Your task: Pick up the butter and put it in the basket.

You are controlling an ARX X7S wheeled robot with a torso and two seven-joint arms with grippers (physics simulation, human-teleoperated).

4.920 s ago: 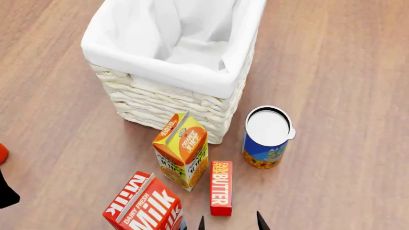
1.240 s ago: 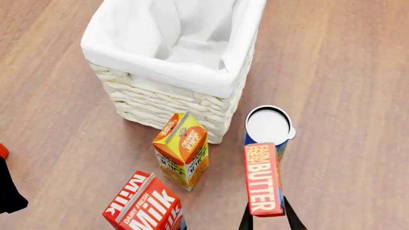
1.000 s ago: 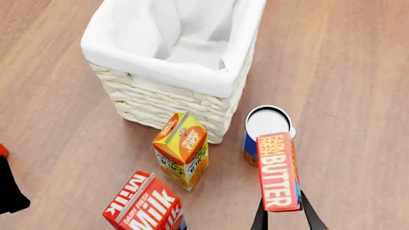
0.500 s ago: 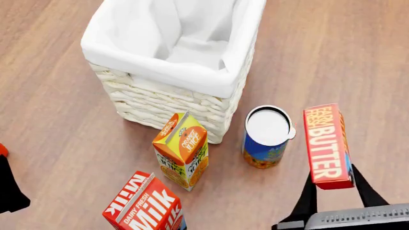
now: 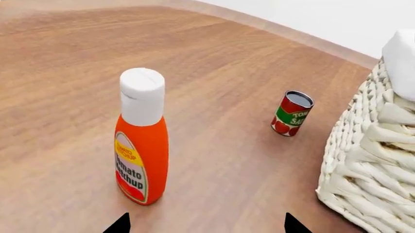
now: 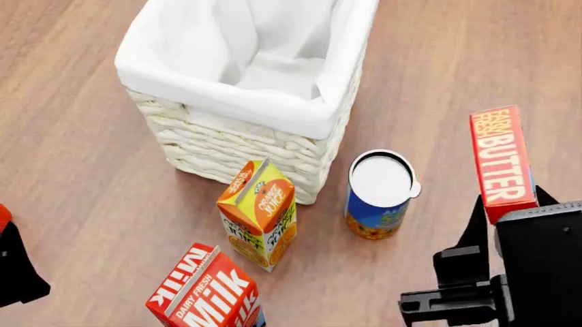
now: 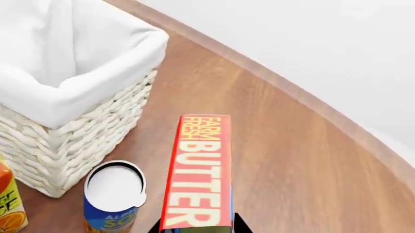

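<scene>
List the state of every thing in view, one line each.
butter: lifted off the table, held by the right gripper.
basket: upright, only its liner inside.
juice carton: upright, closed.
milk carton: closed.
blue can: upright.
ketchup bottle: upright, capped.
tomato can: upright.
left gripper: open, empty.

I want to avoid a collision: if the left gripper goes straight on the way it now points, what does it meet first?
Probably the ketchup bottle, just left of centre ahead of the left gripper; depth is unclear.

A warm brown wood-plank surface with a soft sheen, curved pale trim along its far edge, and a plain white wall behind it.
</scene>
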